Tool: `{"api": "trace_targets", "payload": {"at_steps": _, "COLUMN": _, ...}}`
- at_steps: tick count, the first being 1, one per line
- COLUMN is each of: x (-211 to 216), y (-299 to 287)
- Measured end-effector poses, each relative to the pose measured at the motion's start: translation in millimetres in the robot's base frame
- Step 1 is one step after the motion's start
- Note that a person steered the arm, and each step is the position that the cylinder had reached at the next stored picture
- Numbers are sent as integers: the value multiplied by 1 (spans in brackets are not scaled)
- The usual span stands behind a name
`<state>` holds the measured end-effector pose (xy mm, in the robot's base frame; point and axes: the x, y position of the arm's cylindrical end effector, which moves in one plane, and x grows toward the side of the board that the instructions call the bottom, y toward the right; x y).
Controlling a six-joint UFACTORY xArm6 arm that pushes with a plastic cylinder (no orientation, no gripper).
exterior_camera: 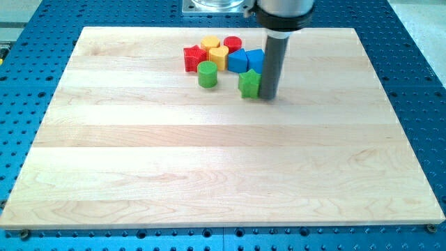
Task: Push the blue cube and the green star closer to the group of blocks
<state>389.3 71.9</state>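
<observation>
My tip [269, 96] rests on the wooden board [209, 160] near the view's top, touching the right side of the green star [249, 83]. The blue cube [256, 60] sits just above the star, partly hidden behind the rod. To its left lies the group: a blue block [238, 61], a yellow block [219, 57], a yellow block [210, 45], a red cylinder [233, 44], a red star [193, 58] and a green cylinder [207, 74]. The blue cube touches the blue block. The green star stands a little apart, below the blue blocks.
The board lies on a blue perforated table [411, 63]. The arm's base plate [209, 7] shows at the view's top edge, just beyond the board.
</observation>
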Motion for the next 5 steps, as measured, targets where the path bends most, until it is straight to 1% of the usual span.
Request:
{"api": "trace_targets", "payload": {"at_steps": 1, "x": 0, "y": -26}}
{"api": "trace_targets", "payload": {"at_steps": 2, "x": 0, "y": -31}}
{"api": "trace_targets", "payload": {"at_steps": 3, "x": 0, "y": -22}}
{"api": "trace_targets", "payload": {"at_steps": 4, "x": -6, "y": 37}}
{"api": "trace_targets", "payload": {"at_steps": 5, "x": -6, "y": 35}}
